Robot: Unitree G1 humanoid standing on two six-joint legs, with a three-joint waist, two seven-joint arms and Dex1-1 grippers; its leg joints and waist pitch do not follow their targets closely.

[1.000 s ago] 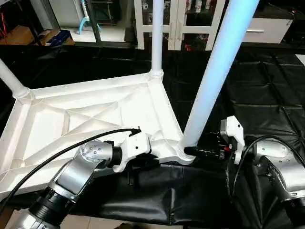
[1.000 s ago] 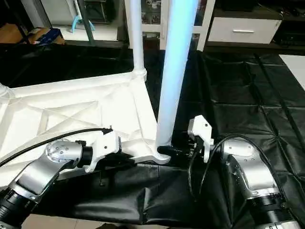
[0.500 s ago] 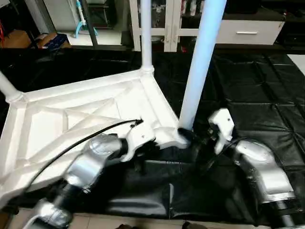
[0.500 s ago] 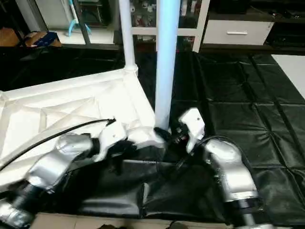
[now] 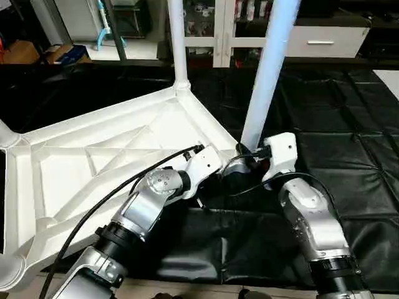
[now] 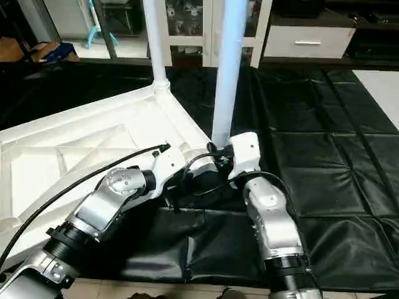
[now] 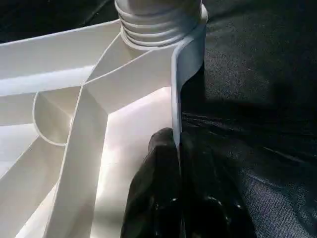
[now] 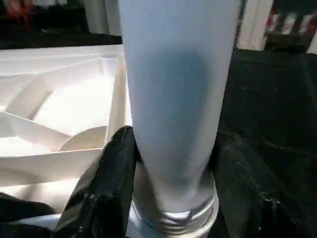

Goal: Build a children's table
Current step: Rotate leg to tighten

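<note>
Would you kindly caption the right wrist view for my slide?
Right gripper clasps the tapered white tube leg above the white plastic tabletop.

A lab: glass-fronted cabinets (image 5: 218, 25), creased black sheet (image 5: 349, 124).

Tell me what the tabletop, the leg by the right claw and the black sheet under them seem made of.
Tabletop: looks like white moulded plastic, semi-gloss, with thin cast ribs.
Leg: smooth white tube, probably plastic, ridged collar at the socket.
Black sheet: creased, shiny, likely vinyl or coated fabric.

No readable text, label or number anywhere.
</note>
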